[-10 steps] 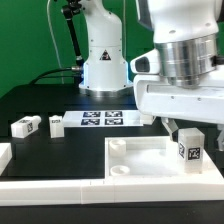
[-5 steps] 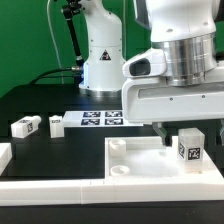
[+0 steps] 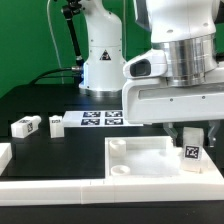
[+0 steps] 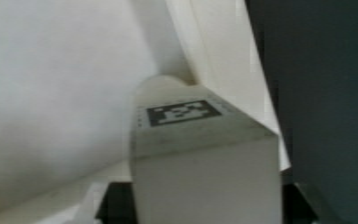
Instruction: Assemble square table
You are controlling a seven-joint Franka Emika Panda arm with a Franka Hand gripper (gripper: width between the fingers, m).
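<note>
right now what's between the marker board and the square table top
Just a bare strip of black table between the marker board and the square table top, seen in the exterior view.

I see the white square table top lying flat on the black counter, rim up, with two round sockets at its corners on the exterior view's left. An upright leg stands on its right part, tag facing out, pinched by the tool. Well left of it, a first loose leg and a second loose leg lie on their sides.
</note>
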